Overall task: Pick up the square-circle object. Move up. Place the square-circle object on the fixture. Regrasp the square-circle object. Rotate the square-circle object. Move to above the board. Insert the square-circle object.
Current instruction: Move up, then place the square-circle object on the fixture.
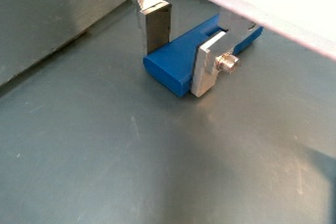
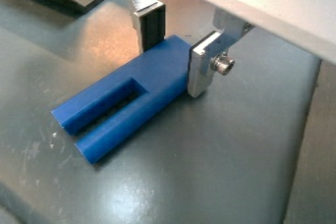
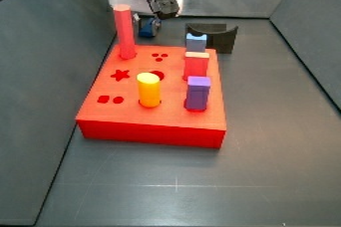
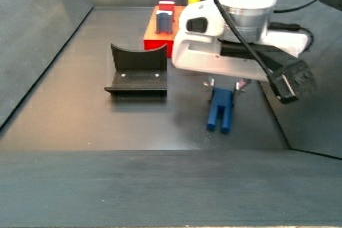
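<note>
Grey floor bears the square-circle object [image 2: 121, 100]; the lowered claw [image 2: 178, 59] straddles it, fingers touching.

The gripper [image 4: 223, 89] stands low over the floor [image 4: 147, 122], its fingers [image 2: 148, 20] either side of the lying square-circle object [image 4: 221, 110]. The fixture [image 4: 135, 70] sits beside it, apart; the board [image 3: 158, 92] lies behind both.

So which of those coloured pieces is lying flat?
The dark blue peg, on the floor between the hand's fingers; the others stand upright in the red board.
</note>
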